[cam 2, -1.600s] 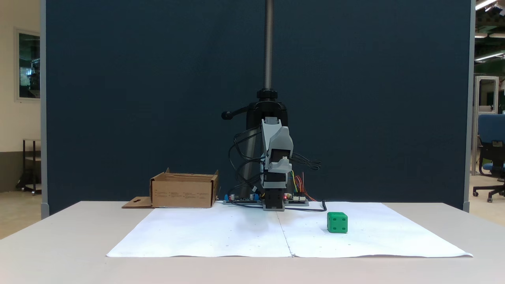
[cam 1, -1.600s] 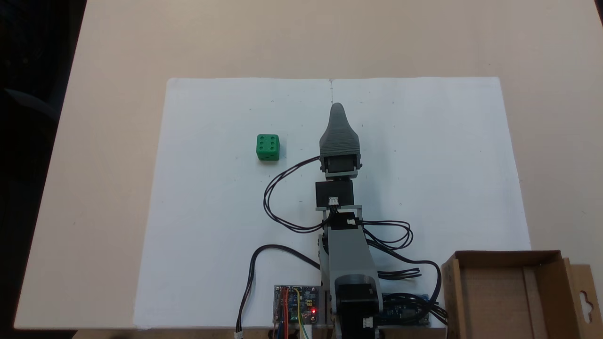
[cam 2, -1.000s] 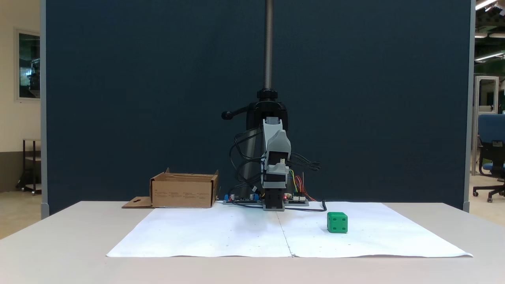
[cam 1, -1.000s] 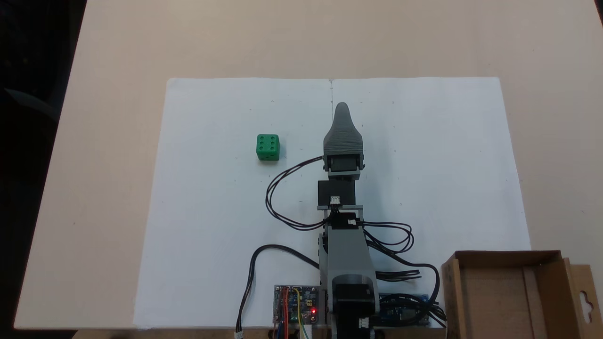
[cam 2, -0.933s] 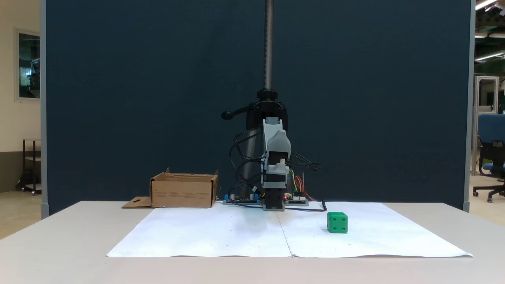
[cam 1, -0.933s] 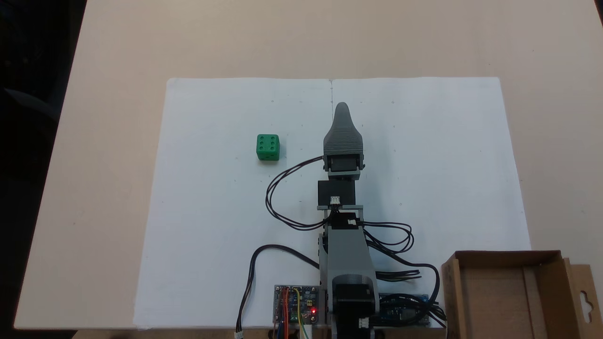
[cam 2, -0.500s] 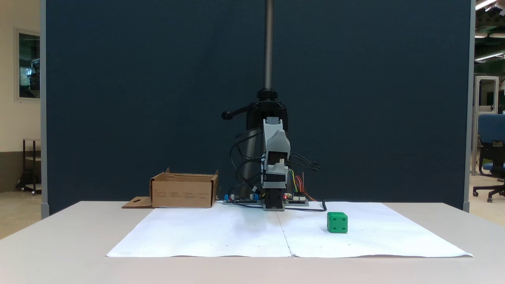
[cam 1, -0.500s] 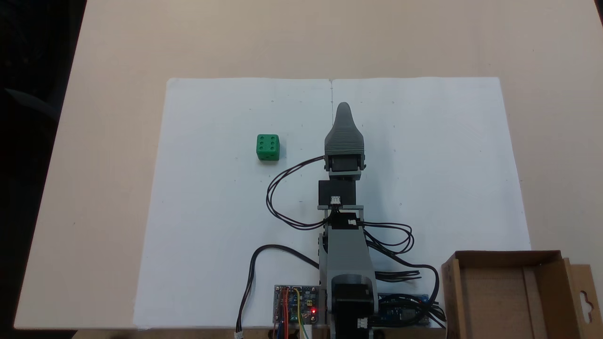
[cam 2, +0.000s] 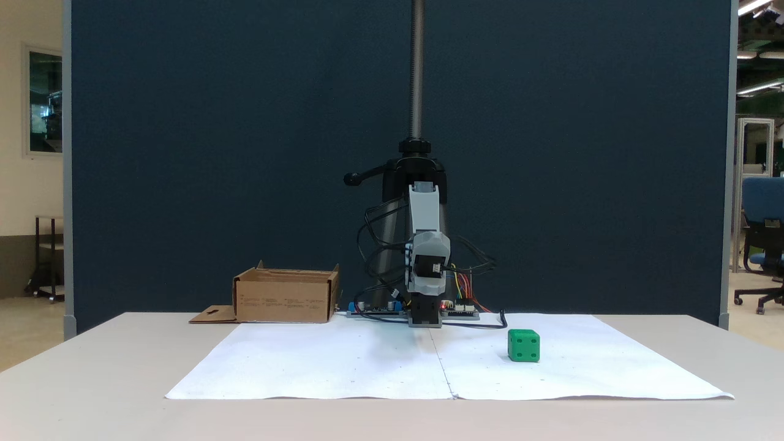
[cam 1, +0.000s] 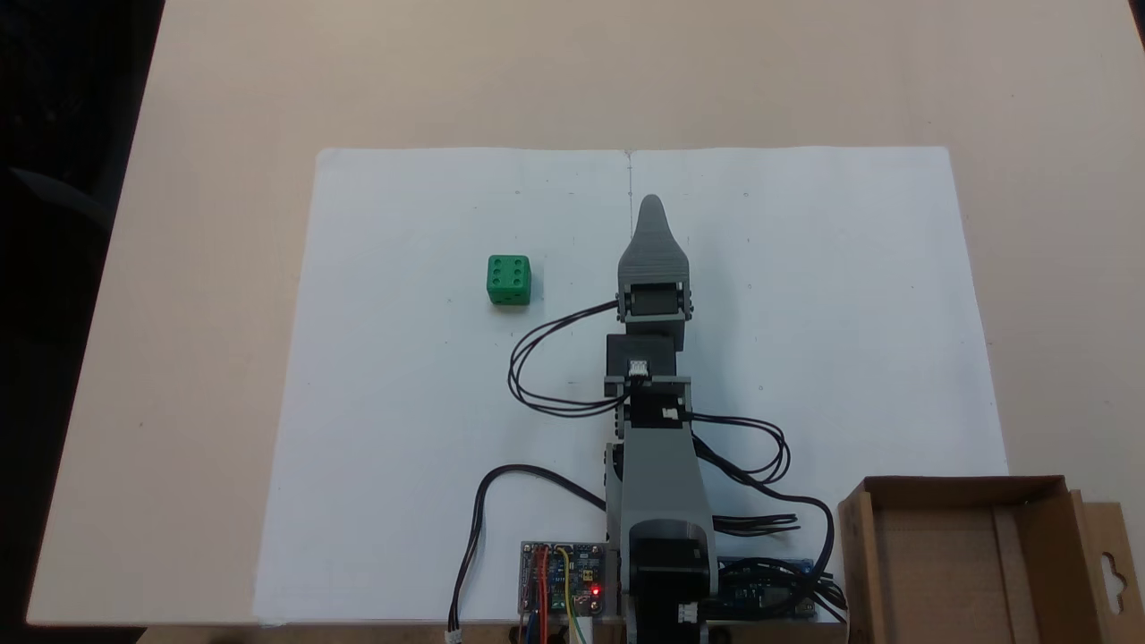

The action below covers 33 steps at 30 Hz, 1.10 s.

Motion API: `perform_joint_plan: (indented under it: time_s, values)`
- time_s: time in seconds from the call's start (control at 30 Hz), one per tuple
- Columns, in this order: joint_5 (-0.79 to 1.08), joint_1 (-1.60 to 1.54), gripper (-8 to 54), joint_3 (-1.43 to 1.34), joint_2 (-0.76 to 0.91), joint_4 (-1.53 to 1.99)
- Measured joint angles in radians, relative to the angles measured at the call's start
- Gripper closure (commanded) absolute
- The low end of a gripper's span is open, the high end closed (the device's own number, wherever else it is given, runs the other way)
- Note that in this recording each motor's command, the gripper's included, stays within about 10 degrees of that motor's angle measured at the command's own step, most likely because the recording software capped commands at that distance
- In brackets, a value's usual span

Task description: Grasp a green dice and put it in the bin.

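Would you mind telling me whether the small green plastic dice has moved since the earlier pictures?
No. The small green plastic dice sits at the same spot on the white paper sheet, left of its centre crease.

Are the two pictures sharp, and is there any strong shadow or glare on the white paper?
In the fixed view from above, the green dice is sharp with readable pips; the white paper is evenly lit, with no glare and just a faint shadow right of the gripper. In the fixed view from the front, focus is good, and soft grey shadows lie on the paper.

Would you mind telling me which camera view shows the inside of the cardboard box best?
The fixed view from above: it looks straight into the open box. The fixed view from table level gives its outer walls and flat flap.
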State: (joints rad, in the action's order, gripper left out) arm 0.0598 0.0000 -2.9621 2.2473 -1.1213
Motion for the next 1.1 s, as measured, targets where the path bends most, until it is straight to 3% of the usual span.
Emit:
perform_joint_plan:
  time_s: [0.7,1.1]
  values:
    - [-0.034,-0.114,3.9,0.615,-0.002,1.318]
    - [-0.35,-0.305,3.8,1.026,-0.13,1.928]
